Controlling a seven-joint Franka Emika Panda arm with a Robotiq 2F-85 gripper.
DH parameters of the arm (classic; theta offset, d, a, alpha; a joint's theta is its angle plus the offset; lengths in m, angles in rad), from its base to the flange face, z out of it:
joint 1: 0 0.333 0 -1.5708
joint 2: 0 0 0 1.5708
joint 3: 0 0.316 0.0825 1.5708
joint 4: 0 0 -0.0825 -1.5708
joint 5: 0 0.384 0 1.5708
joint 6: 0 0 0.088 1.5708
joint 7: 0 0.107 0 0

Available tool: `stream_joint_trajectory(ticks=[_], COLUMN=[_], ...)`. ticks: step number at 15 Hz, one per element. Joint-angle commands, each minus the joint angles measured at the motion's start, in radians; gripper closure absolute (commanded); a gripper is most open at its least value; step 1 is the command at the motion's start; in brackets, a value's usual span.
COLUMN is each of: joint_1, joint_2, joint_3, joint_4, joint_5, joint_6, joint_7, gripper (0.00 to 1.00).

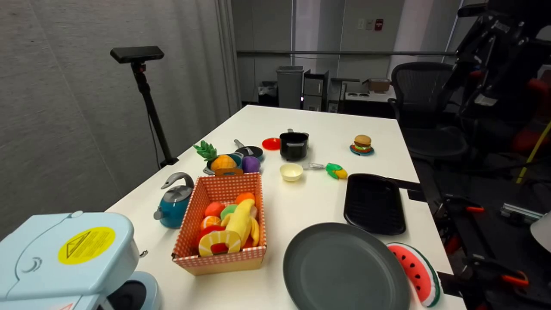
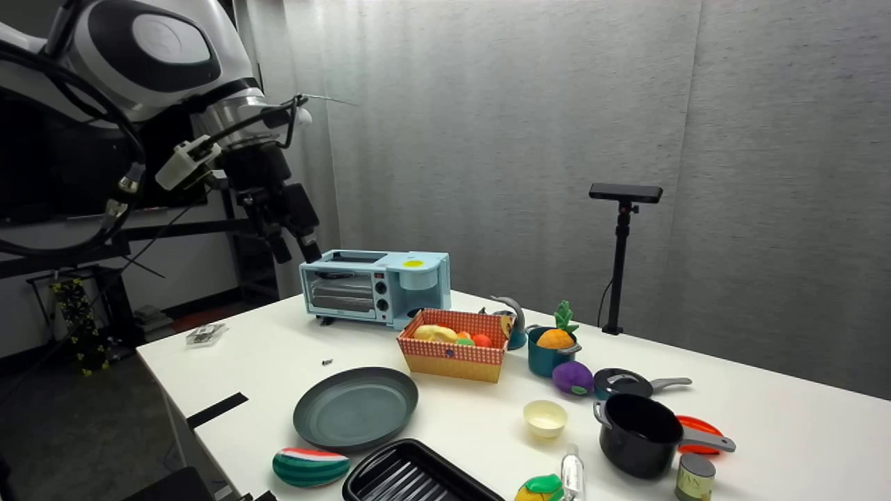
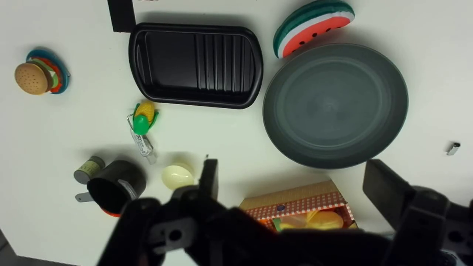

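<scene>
Wrist view: pincer (image 3: 292, 177) spread wide; below, gray plate (image 3: 329, 107) near checkered basket (image 3: 295, 194).

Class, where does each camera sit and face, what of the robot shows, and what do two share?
Wrist view: on the arm, facing down at the table; open gripper along the bottom.
An exterior view: beside the blue appliance, facing along the table; gripper upper right.
An exterior view: near the black tray, facing the gray curtain; arm and gripper upper left.
Both exterior views show the toy pineapple.
</scene>
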Motion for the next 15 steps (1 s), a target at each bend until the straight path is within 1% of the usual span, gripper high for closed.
stream_joint_trajectory(ticks=[1,8,11,15], joint_1=[0.016,0.032,0.038,0.041], joint_2=[0.018,0.094,0.174,0.311], joint_3=[-0.008,-0.006,-0.03,-0.069], joint_4=[-0.005,-0.074,-0.08,-0.054], joint_5=[-0.01,-0.022,-0.006,0.008], joint_6=[0.008,0.088,0.125,0.141], joint_7=[0.013,-0.01,-0.043,-0.105], gripper=[0.0,0.0,0.0,0.0])
